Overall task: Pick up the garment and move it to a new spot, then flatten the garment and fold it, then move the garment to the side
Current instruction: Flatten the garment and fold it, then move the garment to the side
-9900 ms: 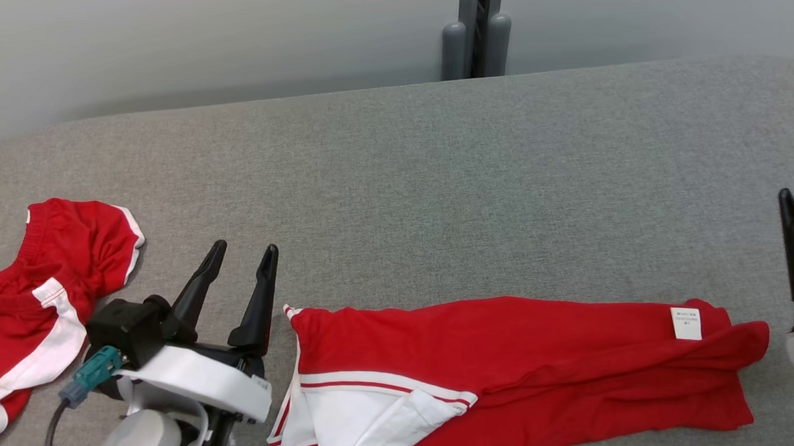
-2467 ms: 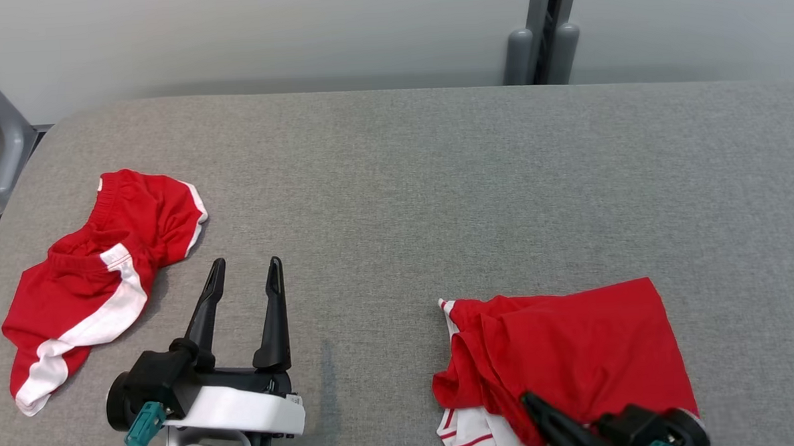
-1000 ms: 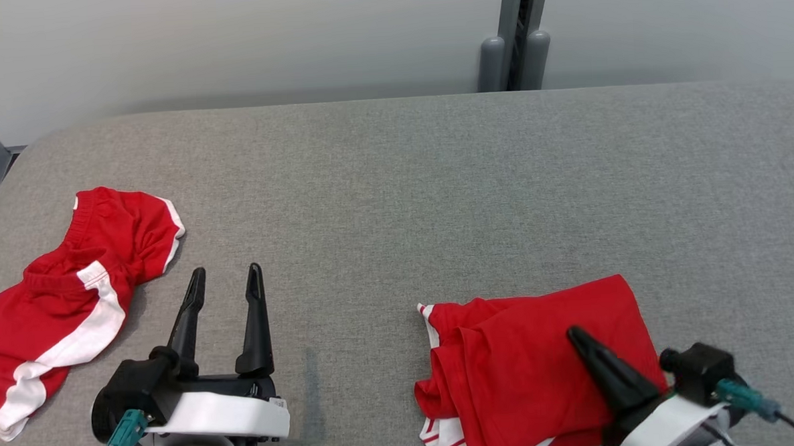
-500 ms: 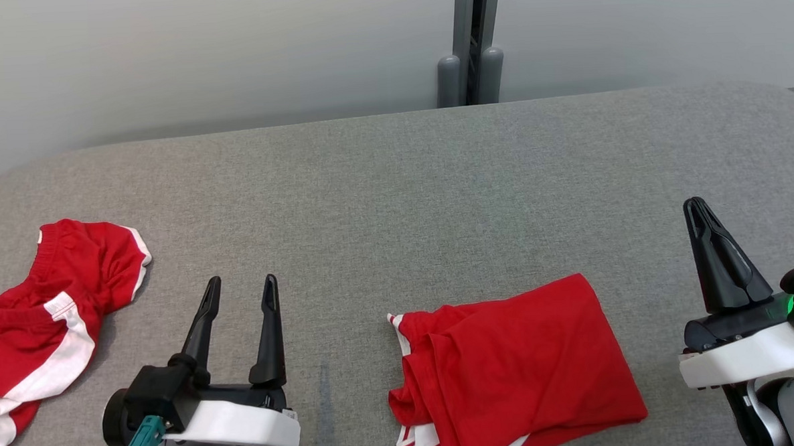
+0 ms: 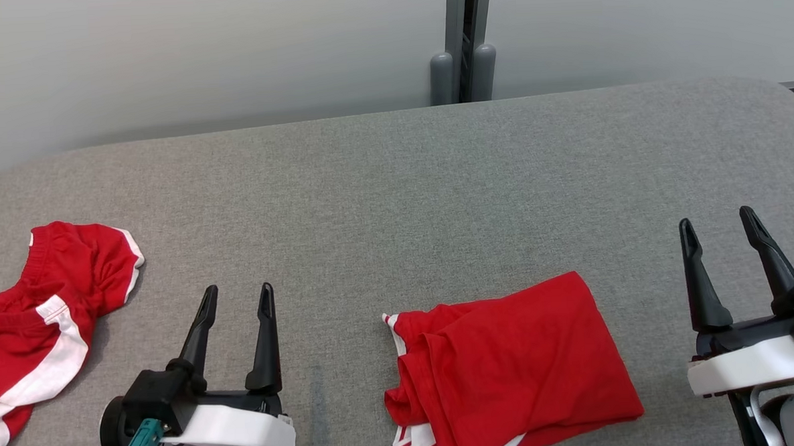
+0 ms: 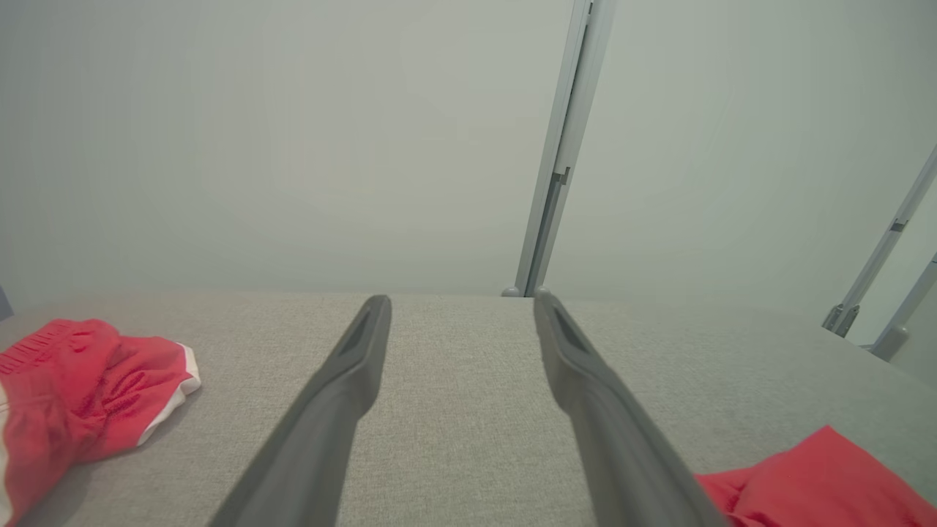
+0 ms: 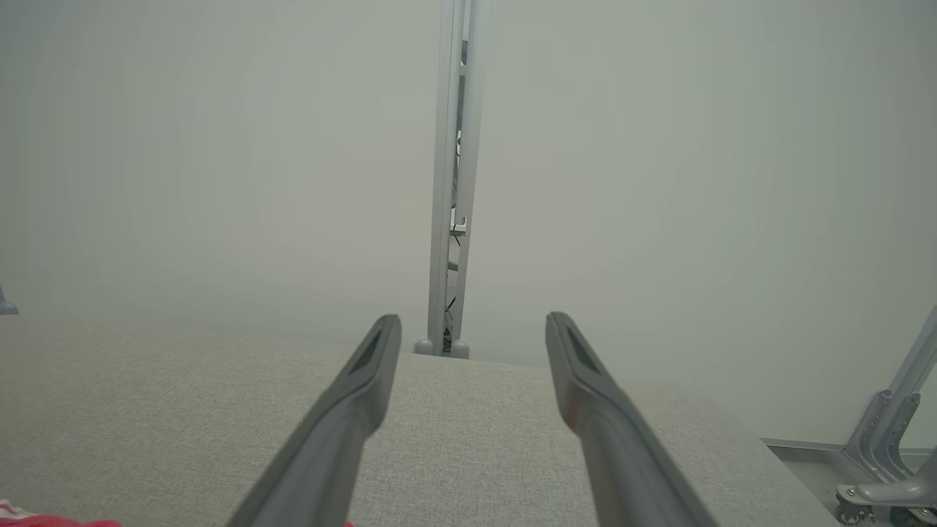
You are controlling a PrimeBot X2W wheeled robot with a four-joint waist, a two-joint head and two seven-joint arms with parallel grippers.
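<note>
- On the grey worktop [image 5: 395, 183], at its near edge and right of centre in the head view, the red garment [image 5: 510, 365] lay folded into a compact, roughly square packet, with white striped trim showing at its near left corner.
- Change, gripper: the right gripper [image 5: 715, 217] had its fingers pressed together half a second before. It now stood with them spread and nothing between them.
- Change, position: a second before, that gripper lay over the packet's near right corner. It now stood clear to the packet's right, not touching the cloth.
- Change, garment: some ten seconds earlier it was a long strip. It had since been doubled over on itself into a shorter packet.
- Reading: the release and withdrawal suggested that the fold was finished. The move to the side appeared to be the step left.
- Pose, right arm: the gripper sat at the lower right of the head view, well above the worktop, fingers pointing away from the robot toward the far wall.
- Pose, left arm: the left gripper [image 5: 238, 289] was likewise released and empty. It sat at the lower left between the packet and a second red-and-white garment [image 5: 46, 319] crumpled at the worktop's left end, touching neither.
</note>
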